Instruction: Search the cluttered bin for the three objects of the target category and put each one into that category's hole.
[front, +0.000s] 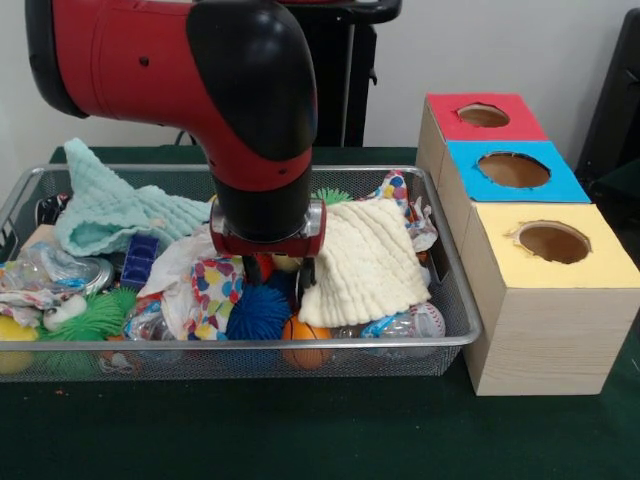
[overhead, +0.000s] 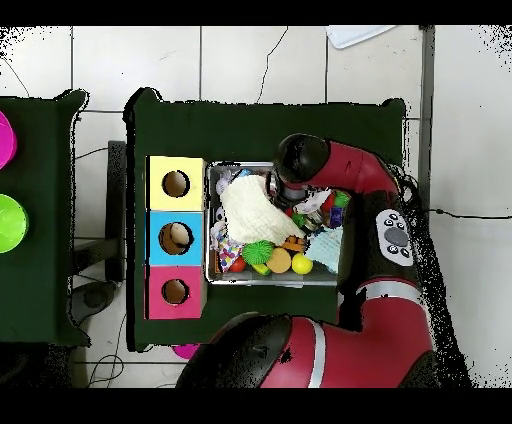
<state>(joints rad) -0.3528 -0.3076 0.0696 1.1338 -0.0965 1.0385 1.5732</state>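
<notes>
Front view: my gripper (front: 283, 272), fingers wide open, plunges into the wire bin (front: 455, 342) between blue spiky ball (front: 258, 312) and cream cloth (front: 366, 262), presumably probing for targets, holed boxes (front: 545, 290) alongside.

Wire-mesh metal basket (front: 455, 342) with a polished rim. Waffle-textured cream cloth (front: 365, 262) and nubbly mint cloth (front: 110, 205), both matt. Spiky rubbery blue ball (front: 257, 312); crinkled glossy clear plastic wrap (front: 40, 272). Pale wooden boxes (front: 545, 345) with visible grain, topped with matt coloured paper. Arm shell (front: 245, 90) of glossy smooth plastic. Matt green tablecloth (front: 300, 430).
</notes>
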